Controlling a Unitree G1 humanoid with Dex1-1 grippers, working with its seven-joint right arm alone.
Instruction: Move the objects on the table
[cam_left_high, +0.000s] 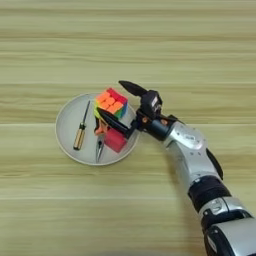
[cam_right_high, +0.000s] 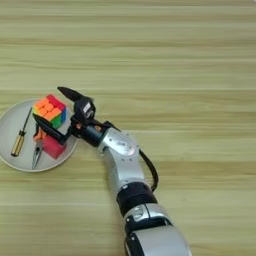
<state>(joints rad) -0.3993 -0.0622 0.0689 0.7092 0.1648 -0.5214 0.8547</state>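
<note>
Soft, even, warm light covers the table (cam_left_high: 150, 45). Shadows are faint, a thin one under the arm (cam_left_high: 192, 160). No glare. Detail is slightly soft throughout.

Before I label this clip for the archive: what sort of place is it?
Probably a robot manipulation test bench: a bare wooden table, a grey plate holding a puzzle cube, red cube, pliers and screwdriver, and the open right gripper around the puzzle cube.

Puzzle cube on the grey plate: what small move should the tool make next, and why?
Probably close on the puzzle cube. The right tool is open, one black finger behind the cube and one in front, so the cube already sits between them on the plate.
</note>
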